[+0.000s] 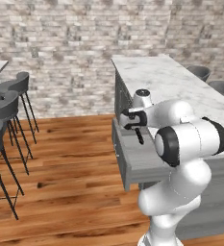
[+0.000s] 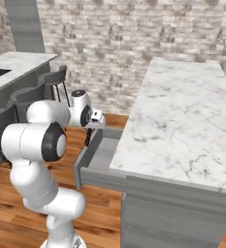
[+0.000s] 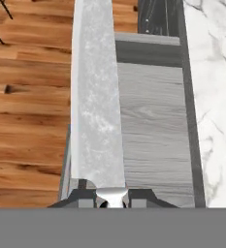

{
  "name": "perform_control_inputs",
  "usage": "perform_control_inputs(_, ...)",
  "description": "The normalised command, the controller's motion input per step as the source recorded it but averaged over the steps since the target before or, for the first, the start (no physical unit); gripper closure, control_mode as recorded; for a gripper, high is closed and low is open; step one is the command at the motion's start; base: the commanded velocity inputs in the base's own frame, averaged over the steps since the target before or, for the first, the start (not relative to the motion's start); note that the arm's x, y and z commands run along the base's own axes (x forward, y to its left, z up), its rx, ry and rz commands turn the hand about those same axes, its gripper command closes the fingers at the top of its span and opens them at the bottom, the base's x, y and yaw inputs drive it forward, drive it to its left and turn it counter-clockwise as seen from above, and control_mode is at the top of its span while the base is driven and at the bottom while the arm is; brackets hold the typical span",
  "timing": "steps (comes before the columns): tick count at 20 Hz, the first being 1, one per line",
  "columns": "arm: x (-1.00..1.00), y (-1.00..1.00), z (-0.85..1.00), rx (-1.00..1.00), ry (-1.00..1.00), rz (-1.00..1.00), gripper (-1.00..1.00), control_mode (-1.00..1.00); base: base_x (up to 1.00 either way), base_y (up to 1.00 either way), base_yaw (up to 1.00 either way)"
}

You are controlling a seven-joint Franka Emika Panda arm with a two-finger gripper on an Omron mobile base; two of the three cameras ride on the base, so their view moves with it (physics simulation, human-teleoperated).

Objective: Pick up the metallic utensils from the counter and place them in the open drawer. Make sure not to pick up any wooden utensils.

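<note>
My gripper [image 1: 133,126] [image 2: 91,126] [image 3: 112,198] is shut on the knife. In the hand view, its long silver blade [image 3: 96,97] runs straight away from the fingers. In the base views the knife [image 1: 140,137] [image 2: 88,138] hangs as a slim dark shape below the hand. It sits over the open grey drawer [image 1: 138,161] [image 2: 102,156] [image 3: 153,131], close to the front panel. The drawer juts from the cabinets under the white marble counter [image 1: 180,81] [image 2: 182,111] [image 3: 216,72]. The spoon, the fork and the wooden spoon are out of view.
Dark bar stools [image 1: 7,108] stand on the wooden floor to the left. More stools [image 2: 51,82] line a second counter [image 2: 17,60]. Stool backs [image 1: 200,72] rise behind the island. A brick wall closes the back.
</note>
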Motion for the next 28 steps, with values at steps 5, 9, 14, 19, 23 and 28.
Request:
perform_control_inputs(5, 0.82, 0.00, -0.75, 0.00, 0.16, -0.10, 1.00, -1.00, 0.00, 0.00, 0.00)
perform_control_inputs(9, 0.76, -0.15, -0.46, -0.01, 0.10, -0.10, 1.00, -1.00, 0.00, 0.00, 0.00)
perform_control_inputs(14, 0.73, -0.01, -0.50, 0.00, 0.13, -0.05, 1.00, -1.00, 0.00, 0.00, 0.00)
perform_control_inputs(19, 0.51, -0.04, -0.54, 0.00, 0.12, 0.00, 1.00, -1.00, 0.00, 0.00, 0.00)
perform_control_inputs(23, 0.47, -0.04, -0.64, 0.00, 0.14, 0.00, 1.00, -1.00, 0.00, 0.00, 0.00)
perform_control_inputs(28, 0.49, 0.00, -0.62, 0.00, 0.13, 0.00, 1.00, -1.00, 0.00, 0.00, 0.00)
